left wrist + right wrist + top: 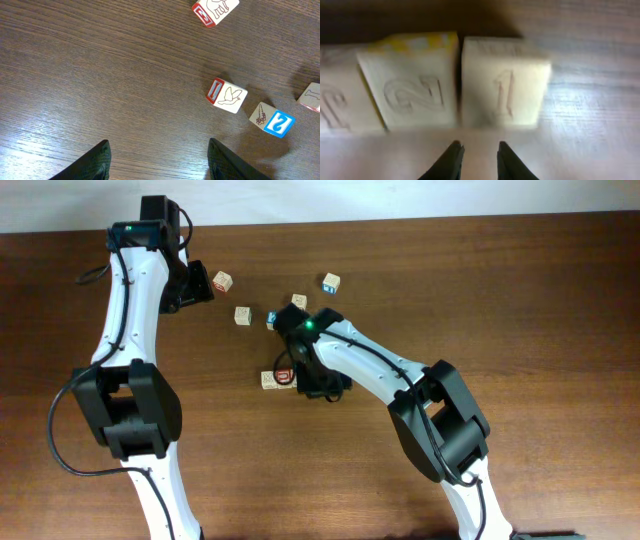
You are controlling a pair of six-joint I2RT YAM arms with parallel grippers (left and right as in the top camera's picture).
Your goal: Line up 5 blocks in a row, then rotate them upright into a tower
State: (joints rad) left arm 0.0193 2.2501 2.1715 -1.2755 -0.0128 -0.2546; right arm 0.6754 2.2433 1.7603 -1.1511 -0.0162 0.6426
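Right end effector (477,155), narrow and empty, sits just near of the "1" block (502,82), tight against the "2" block (410,90) on its left. Turning one could drag its neighbour, since they seem to touch. Left end effector (160,162) gapes wide, empty, over tabletop (100,75).

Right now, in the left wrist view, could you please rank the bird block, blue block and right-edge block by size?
1. Bird block and blue block: alike.
2. Right-edge block: smallest showing, but cropped.
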